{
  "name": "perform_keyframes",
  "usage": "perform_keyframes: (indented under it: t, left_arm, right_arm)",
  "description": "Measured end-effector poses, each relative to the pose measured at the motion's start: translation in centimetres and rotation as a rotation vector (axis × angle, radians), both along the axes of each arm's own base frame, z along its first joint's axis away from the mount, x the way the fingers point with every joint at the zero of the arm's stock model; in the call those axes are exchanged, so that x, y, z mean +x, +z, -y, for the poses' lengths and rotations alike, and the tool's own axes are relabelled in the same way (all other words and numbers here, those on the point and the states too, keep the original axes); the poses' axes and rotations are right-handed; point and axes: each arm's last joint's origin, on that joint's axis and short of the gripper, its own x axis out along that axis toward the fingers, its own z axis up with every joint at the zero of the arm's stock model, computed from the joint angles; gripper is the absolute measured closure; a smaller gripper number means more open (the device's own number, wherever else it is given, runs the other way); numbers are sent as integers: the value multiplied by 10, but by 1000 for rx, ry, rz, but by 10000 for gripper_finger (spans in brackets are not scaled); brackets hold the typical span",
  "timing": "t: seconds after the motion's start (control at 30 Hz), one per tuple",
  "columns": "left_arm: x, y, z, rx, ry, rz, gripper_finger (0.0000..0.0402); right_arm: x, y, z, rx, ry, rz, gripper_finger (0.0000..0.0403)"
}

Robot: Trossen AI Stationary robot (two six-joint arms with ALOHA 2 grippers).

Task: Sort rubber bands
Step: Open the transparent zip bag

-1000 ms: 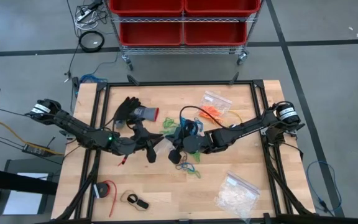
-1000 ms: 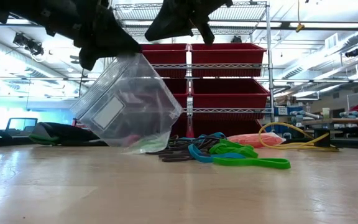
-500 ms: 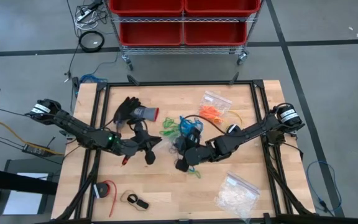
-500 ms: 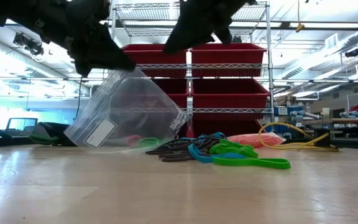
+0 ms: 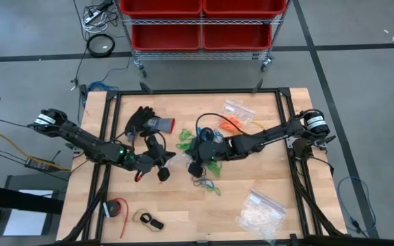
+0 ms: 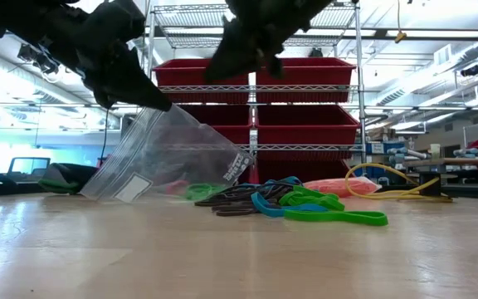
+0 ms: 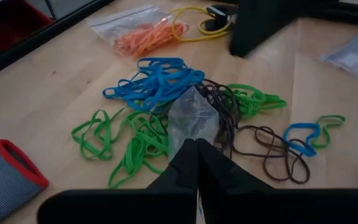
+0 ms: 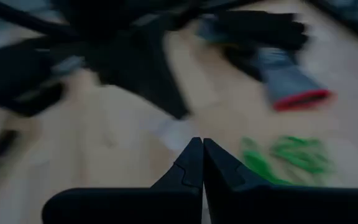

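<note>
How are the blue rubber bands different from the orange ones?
The blue rubber bands lie loose on the bare table, tangled with green and dark bands. The orange rubber bands sit apart from that pile, on or in a clear plastic bag. The blue loops look thicker; the orange ones are thin strands. Both are bunched heaps of one colour.

Your high view looks straight down on the whole tabletop [image 5: 265,178] from well above, taking in both arms and the red bin rack [image 5: 200,24] at its far edge. Your low view sits at tabletop height, facing level across the wood toward that same rack [image 6: 305,108], close to the rubber bands [image 6: 293,203]. Your left wrist view looks forward and down, close over the rubber bands [image 7: 160,106], the patch all three share. Your right wrist view is blurred; it seems to face the grey glove cuff [image 8: 291,84], which the high view also shows [image 5: 161,124].
</note>
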Motion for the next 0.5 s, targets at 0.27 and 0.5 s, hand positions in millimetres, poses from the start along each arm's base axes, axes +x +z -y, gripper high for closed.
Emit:
perform_keyframes:
  t: [0.27, 0.5]
  left_arm:
    - [-1, -1, 0, -1, -12, -18, 396]
    - [-1, -1, 0, -3, -15, -17, 396]
  right_arm:
    - [-6, -29, 8, 71, 146, 34, 382]
    - [-11, -42, 10, -33, 200, 116, 342]
